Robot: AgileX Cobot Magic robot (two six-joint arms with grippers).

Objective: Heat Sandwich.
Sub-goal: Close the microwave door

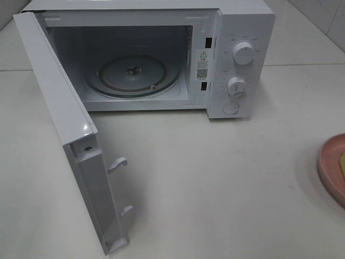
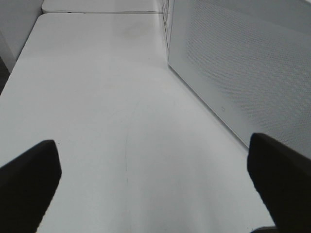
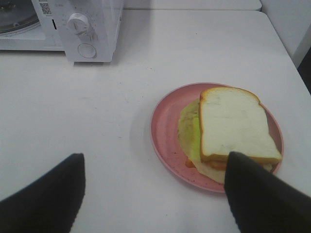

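Spreading wide under everything, the white bench (image 1: 215, 178) carries the microwave (image 1: 237, 32) with its door (image 1: 59, 108) swung fully open and the glass turntable (image 1: 135, 73) bare inside. Off to the right, well apart from the oven, sits the pink plate (image 3: 165, 126), and on it lies the sandwich (image 3: 233, 126), lettuce spilling from one side. The right gripper (image 3: 155, 194) hovers spread open and empty near the plate; it should probably straddle the bread squarely and close gently to avoid crushing it. The left gripper (image 2: 155, 182) hangs released beside the door.
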